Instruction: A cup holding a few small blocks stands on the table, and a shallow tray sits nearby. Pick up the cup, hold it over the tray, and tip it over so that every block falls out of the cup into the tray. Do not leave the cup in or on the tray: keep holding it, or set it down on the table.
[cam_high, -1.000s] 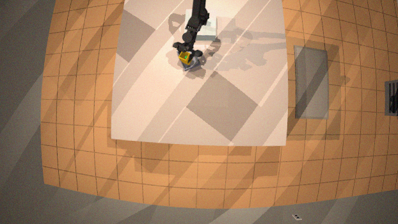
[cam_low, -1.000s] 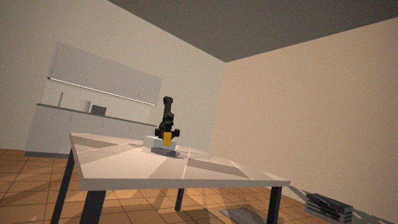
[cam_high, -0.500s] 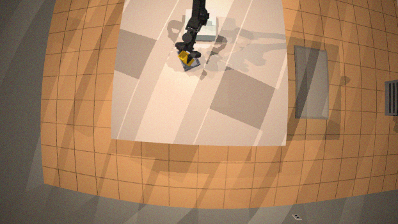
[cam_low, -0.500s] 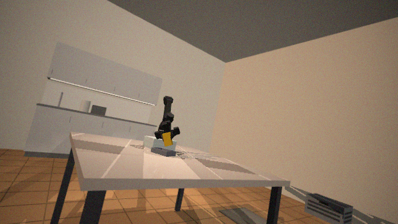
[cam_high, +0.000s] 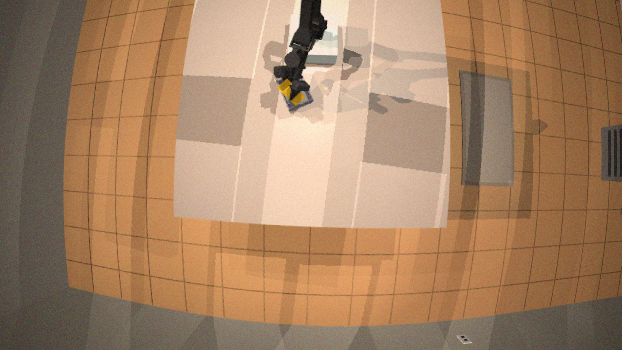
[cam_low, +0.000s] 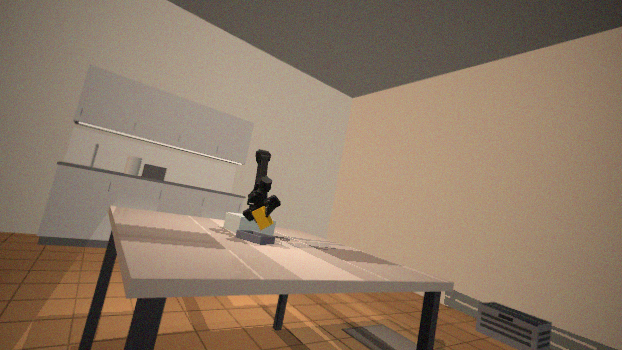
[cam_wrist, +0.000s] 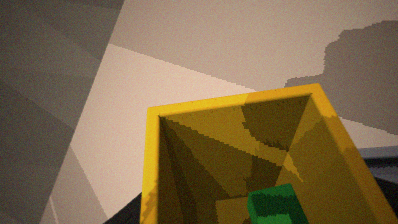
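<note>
In the top view, left to right, the pincer (cam_high: 291, 85) (cam_low: 261, 212) (cam_wrist: 233, 170) was clamped on the tilted yellow cup (cam_high: 285, 89) (cam_low: 262, 218) (cam_wrist: 225, 165), held above the grey tray (cam_high: 292, 107) (cam_low: 255, 237) (cam_wrist: 382, 162); a pale box (cam_high: 322, 60) (cam_low: 237, 222) stood toward one o'clock from the cup on the worktop (cam_high: 300, 165) (cam_low: 300, 260) (cam_wrist: 200, 65). In the exterior view, the tray sat at six o'clock from the cup. In the wrist view, a green block (cam_wrist: 275, 205) lay inside the cup, toward five o'clock, and the tray's edge showed between three and four.
</note>
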